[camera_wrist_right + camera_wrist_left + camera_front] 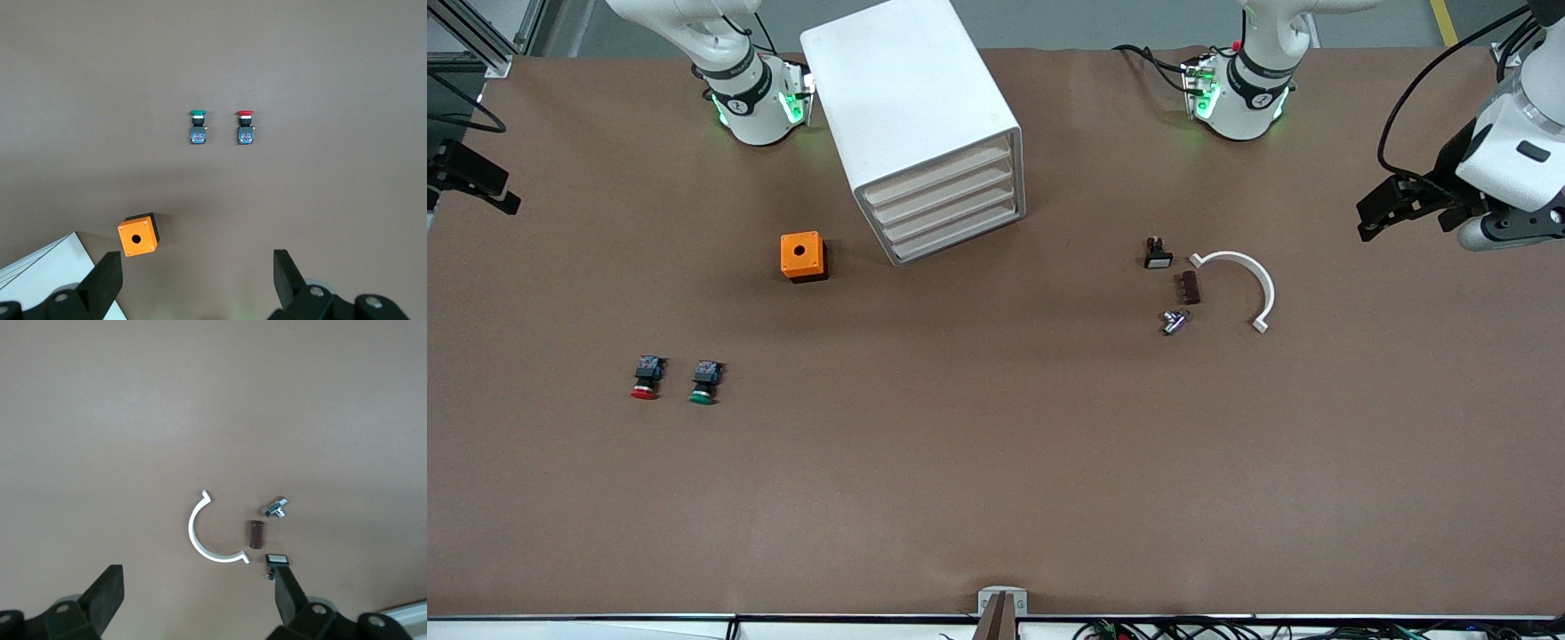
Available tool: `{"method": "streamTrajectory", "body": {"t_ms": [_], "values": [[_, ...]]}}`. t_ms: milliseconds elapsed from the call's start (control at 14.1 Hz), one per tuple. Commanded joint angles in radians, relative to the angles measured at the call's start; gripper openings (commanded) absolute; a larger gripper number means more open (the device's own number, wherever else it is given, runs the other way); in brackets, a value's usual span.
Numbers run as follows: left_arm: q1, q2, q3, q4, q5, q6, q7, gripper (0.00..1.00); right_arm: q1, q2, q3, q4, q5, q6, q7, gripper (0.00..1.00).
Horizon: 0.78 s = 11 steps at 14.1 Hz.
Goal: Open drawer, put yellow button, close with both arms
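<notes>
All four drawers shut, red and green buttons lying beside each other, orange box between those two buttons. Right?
One slip: the orange box is not between the red button and green button; it lies farther from the front camera, nearer the cabinet. The front view shows it. Drawers shut and buttons beside each other are correct.

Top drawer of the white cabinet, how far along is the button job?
Done: cannot tell. The top drawer is shut and no yellow button shows, only the red button and the green button. In hand: nothing; the left gripper and the right gripper hang open and empty over the table. Left: everything, unless the button is already inside.
</notes>
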Motion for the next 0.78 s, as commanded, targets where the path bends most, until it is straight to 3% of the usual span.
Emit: {"method": "streamTrajectory", "body": {"t_ms": [0,212,425,708], "values": [[-0.009,-0.023,0.015,-0.022,-0.034,0.006,0.028,1.0,0.004,0.011,-0.001,0.03,-0.007,-0.011,0.015,1.0],[-0.005,-0.021,0.024,-0.021,-0.028,0.021,0.182,1.0,0.007,0.011,-0.001,0.036,-0.007,-0.013,0.015,1.0],[-0.008,-0.023,0.064,-0.021,-0.025,0.023,0.197,1.0,0.006,0.011,-0.001,0.036,-0.005,-0.01,0.015,1.0],[-0.011,-0.023,0.065,-0.021,-0.022,0.023,0.201,1.0,0.006,0.011,-0.001,0.036,-0.005,-0.013,0.015,1.0]]}}
